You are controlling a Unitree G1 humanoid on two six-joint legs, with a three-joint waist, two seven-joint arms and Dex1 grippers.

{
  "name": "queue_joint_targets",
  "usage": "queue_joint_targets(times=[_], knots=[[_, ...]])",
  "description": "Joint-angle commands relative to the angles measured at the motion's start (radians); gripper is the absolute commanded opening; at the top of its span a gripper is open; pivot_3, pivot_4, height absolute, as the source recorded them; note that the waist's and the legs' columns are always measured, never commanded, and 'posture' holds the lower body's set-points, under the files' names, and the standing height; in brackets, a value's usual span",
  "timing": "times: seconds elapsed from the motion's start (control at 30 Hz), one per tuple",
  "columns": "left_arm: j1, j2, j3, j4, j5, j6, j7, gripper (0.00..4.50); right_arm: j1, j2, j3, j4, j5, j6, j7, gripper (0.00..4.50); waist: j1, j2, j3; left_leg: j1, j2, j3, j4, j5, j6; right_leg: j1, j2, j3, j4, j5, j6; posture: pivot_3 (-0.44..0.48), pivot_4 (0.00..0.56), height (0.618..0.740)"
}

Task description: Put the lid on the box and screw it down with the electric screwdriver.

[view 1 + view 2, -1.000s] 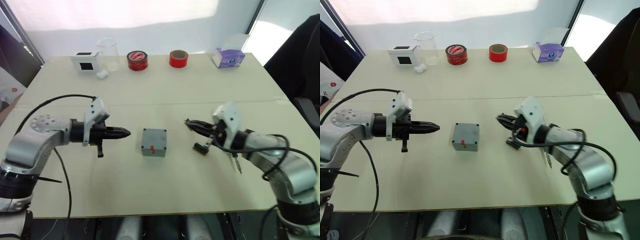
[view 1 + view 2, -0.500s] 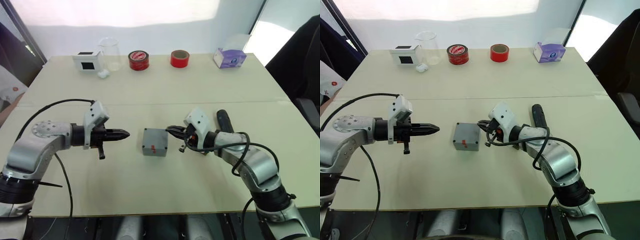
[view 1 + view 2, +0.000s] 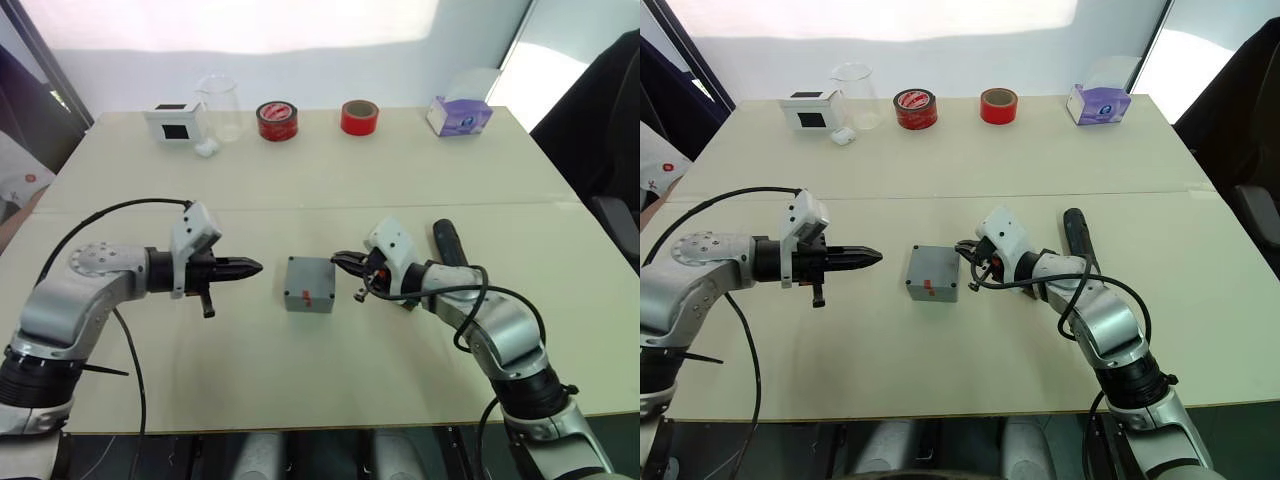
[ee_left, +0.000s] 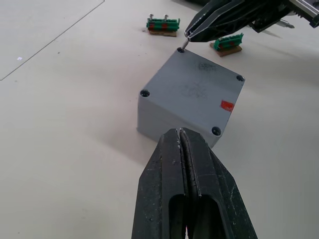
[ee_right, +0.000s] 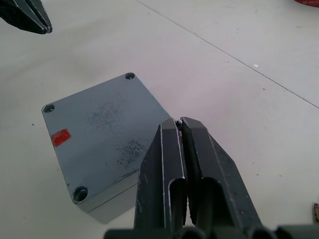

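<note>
Right gripper [image 4: 188, 36] pinched on a small screw [image 4: 184, 45] at the lidded box [image 3: 308, 284] corner; left gripper [image 3: 254, 266] closed, empty, apart.

Two tape rolls [image 3: 274, 120], tissue box [image 3: 459, 115]

A gray box [image 3: 308, 284] with its lid [image 3: 309, 271] on sat at the centre of the frame on a pale table [image 3: 300, 190], a red mark on its near side. The left gripper [image 3: 255, 267] pointed at it from the left, fingers pressed together, tip a short way off. The right gripper [image 3: 339, 260] reached in from the right, its tip just beside the box's upper right corner. The electric screwdriver [image 3: 447, 243] lay right of centre behind the right arm. Along the top edge stood a white box [image 3: 172, 124], a clear beaker [image 3: 219, 107], two red tape rolls [image 3: 275, 120] and a purple tissue box [image 3: 457, 114].
</note>
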Motion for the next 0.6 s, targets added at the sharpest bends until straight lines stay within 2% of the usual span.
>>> queue_joint_targets(times=[0.03,0.37,0.47,0.6], knots=[[-0.004,0.003,0.013,-0.039,-0.004,-0.005,0.009,0.0,-0.018,0.009,-0.003,-0.001,-0.006,-0.021,0.008,0.05,0.0,0.0,0.0,0.0,0.0,0.0,0.0,0.0,0.0,0.0,0.0,0.0,0.0,0.0,0.0,0.0,0.15,0.74],[0.0,0.001,0.004,-0.048,-0.004,-0.002,0.018,0.0,-0.016,0.021,0.006,0.014,-0.018,-0.02,0.01,0.05,0.0,0.0,0.0,0.0,0.0,0.0,0.0,0.0,0.0,0.0,0.0,0.0,0.0,0.0,0.0,0.0,0.15,0.74],[-0.001,-0.001,0.001,-0.048,-0.003,-0.001,0.019,0.0,-0.017,0.024,0.003,0.015,-0.019,-0.014,0.009,0.82,-0.001,0.0,0.0,0.0,0.0,0.0,0.0,0.0,0.0,0.0,0.0,0.0,0.0,0.0,0.0,0.0,0.15,0.74],[-0.004,-0.007,-0.001,-0.051,-0.007,0.002,0.023,0.0,-0.021,0.025,-0.013,0.013,-0.019,-0.007,0.004,2.27,0.0,0.0,0.0,0.0,0.0,0.0,0.0,0.0,0.0,0.0,0.0,0.0,0.0,0.0,0.0,0.0,0.15,0.74]])
